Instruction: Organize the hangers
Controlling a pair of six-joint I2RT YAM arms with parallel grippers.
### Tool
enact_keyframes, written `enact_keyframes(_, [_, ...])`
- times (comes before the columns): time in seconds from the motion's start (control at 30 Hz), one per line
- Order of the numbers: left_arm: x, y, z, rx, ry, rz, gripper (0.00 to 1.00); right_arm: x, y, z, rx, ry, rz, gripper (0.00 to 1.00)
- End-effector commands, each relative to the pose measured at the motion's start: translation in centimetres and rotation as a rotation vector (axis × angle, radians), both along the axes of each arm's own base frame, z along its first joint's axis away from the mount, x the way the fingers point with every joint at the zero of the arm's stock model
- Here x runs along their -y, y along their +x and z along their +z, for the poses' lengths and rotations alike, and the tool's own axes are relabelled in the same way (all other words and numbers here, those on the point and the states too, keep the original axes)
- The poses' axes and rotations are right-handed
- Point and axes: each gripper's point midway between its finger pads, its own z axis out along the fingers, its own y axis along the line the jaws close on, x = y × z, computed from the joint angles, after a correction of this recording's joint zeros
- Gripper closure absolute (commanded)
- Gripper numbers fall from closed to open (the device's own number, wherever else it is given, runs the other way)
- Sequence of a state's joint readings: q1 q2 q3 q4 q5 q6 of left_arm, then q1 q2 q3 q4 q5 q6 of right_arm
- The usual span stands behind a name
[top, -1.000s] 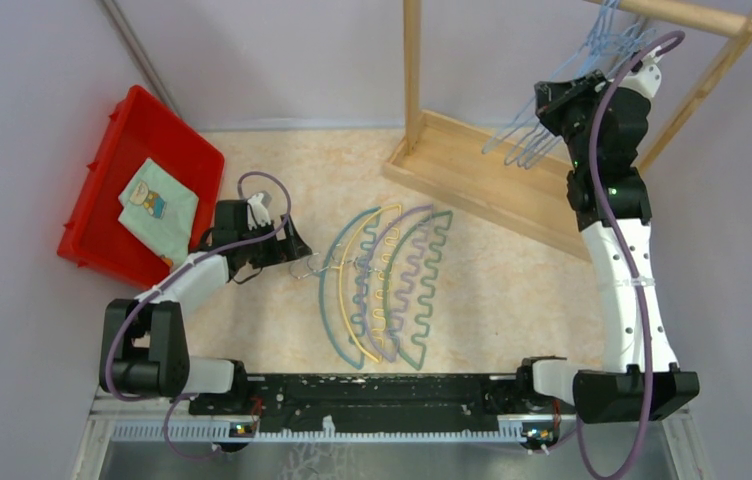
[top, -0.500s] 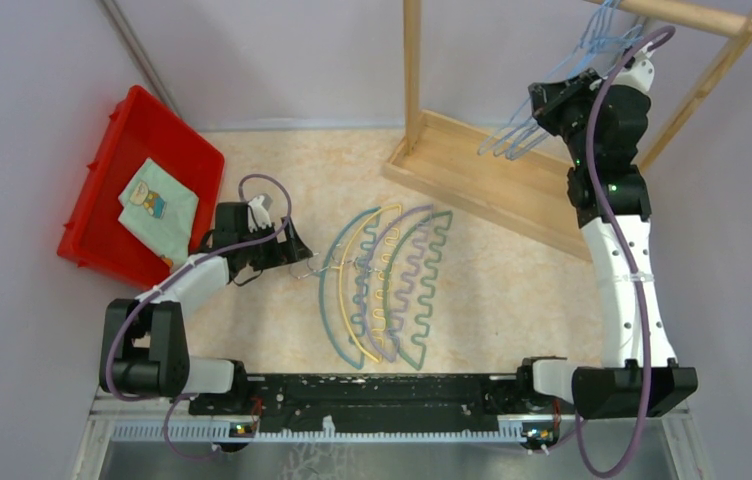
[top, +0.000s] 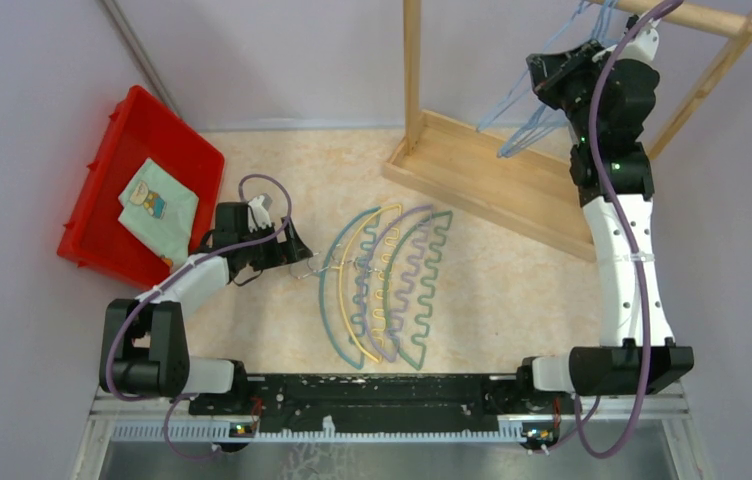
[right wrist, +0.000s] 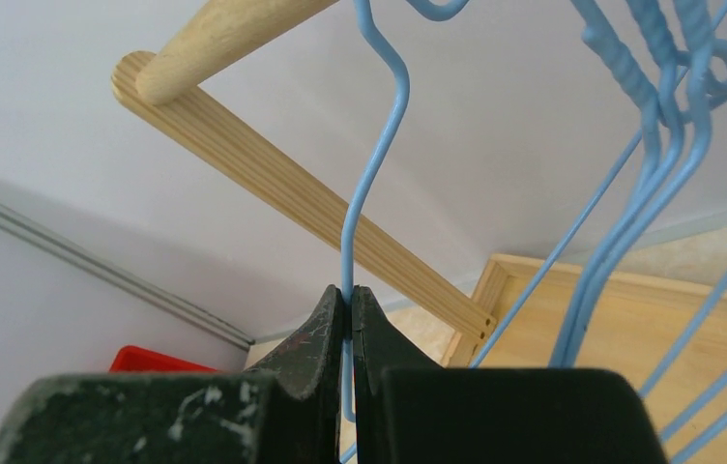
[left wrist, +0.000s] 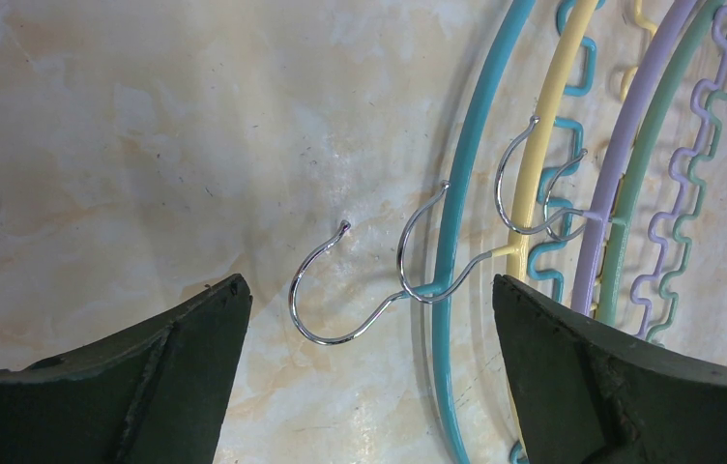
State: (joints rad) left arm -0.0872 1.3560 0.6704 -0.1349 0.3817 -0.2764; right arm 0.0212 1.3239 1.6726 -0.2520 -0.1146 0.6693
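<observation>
Light-blue wire hanger (right wrist: 346, 261), one sloping side pinched between your right fingers (right wrist: 333, 333), shut tight, by the rack rail (right wrist: 224, 39) above the far right corner of the counter (top: 512, 290), plastic hangers (top: 382, 290) flat mid-counter, their hooks (left wrist: 293, 295) between your wide-open left fingers (left wrist: 186, 338), a gap only the wrist view shows

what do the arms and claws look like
The left arm and right arm have white links between black joint housings, each trailed by a looping purple cable. The left claw and right claw have dark wedge-shaped fingers, lightly scuffed.
</observation>
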Motion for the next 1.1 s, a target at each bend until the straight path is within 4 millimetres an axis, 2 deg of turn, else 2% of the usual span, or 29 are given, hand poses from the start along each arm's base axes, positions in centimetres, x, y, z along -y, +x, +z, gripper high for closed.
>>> enact_keyframes(0.0, [-0.1, 0.4, 0.2, 0.016, 0.001, 0.000, 0.00, -0.2, 0.7, 2.2, 0.062, -0.003, 0.023, 1.00])
enact_keyframes(0.2, [-0.3, 0.4, 0.1, 0.014, 0.013, 0.005, 0.00, -0.1, 3.0, 0.4, -0.004, 0.005, 0.011, 1.00])
enact_keyframes(0.37, [-0.5, 0.4, 0.1, 0.013, 0.024, 0.012, 0.00, 1.4, 2.9, -0.9, -0.026, 0.044, -0.075, 1.00])
enact_keyframes(0.57, [-0.5, 0.3, -0.1, 0.008, 0.021, 0.013, 0.00, 3.6, 0.6, -1.1, -0.023, 0.050, -0.195, 1.00])
enact_keyframes(0.83, [-0.2, 0.4, -0.6, -0.008, 0.008, 0.004, 0.00, 7.0, -2.8, -2.2, -0.045, 0.043, -0.333, 1.00])
enact_keyframes(1.07, [-0.2, 0.2, -0.8, -0.018, 0.007, 0.001, 0.00, 9.5, -4.2, -3.5, -0.081, 0.027, -0.408, 1.00])
